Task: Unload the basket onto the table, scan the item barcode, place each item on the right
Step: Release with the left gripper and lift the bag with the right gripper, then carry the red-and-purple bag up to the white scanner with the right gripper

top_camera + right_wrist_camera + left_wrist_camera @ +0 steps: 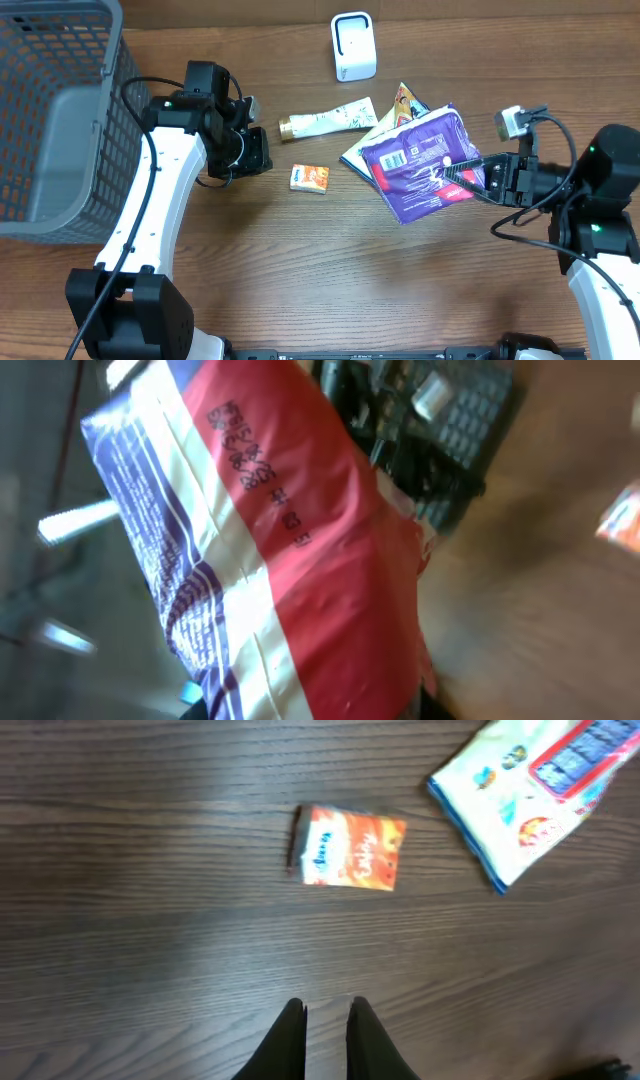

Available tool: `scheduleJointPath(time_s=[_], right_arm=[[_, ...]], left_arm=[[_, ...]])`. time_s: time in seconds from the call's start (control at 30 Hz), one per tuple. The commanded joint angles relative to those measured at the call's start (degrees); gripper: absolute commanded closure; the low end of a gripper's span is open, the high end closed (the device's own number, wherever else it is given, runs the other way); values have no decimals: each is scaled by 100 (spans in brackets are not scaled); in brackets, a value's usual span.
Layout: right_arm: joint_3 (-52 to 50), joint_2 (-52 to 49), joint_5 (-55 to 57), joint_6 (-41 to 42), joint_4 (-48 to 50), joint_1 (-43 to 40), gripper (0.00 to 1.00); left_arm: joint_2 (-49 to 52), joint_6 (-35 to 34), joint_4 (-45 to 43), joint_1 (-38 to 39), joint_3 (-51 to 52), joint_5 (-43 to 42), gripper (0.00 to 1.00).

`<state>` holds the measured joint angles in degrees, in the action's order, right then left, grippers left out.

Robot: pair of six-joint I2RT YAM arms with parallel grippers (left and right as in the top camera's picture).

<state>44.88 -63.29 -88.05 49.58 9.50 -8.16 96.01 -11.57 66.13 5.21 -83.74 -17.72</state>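
The item, a purple packet [420,160] with a white label on its upper face, hangs tilted above the table at centre right. My right gripper [472,186] is shut on its right edge. In the right wrist view the packet [300,560] fills the frame with red, white and purple bands and hides the fingers. A white scanner [354,46] stands at the back of the table, well apart from the packet. My left gripper [258,152] hovers left of centre, shut and holding nothing [327,1010].
A small orange packet [310,177] [350,848] lies just ahead of the left gripper. A cream tube [325,122] and a white, blue and yellow snack bag [408,100] lie beyond it. A grey mesh basket [50,110] fills the far left.
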Motion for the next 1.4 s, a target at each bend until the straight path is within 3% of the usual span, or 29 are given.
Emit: scheduleJointPath(time_s=[0.0, 0.17, 0.4, 0.53, 0.63, 0.73, 0.87, 1.03, 1.37], right_arm=[[170, -140, 179, -155, 1106, -11, 96], [179, -990, 772, -146, 2011, -11, 96], [942, -1624, 1912, -243, 1967, -11, 96], [1676, -1670, 3141, -1266, 192, -11, 96], [2754, -1690, 5329, -3217, -2522, 216, 96], [3351, -1711, 6887, -4100, -3388, 625, 96], [3429, -1803, 8273, -4704, -3187, 1204, 96], [3427, -2531, 10188, -6116, -2887, 2155, 96], [3427, -3283, 11075, -7525, -1421, 2782, 96]], left_arm=[[-142, 129, -17, -9, -129, 632, 93], [-142, 129, -17, -339, -129, 938, 95], [-142, 127, -7, -997, -129, 933, 96], [-142, 129, -7, -1259, -129, 935, 95], [-142, 131, -13, -1429, -129, 938, 95], [-142, 129, -68, -1521, -129, 938, 95], [-142, 131, -251, -1576, -129, 940, 95], [-142, 127, -728, -1580, -129, 1298, 95], [-142, -470, -1231, -1947, -129, 1580, 95]])
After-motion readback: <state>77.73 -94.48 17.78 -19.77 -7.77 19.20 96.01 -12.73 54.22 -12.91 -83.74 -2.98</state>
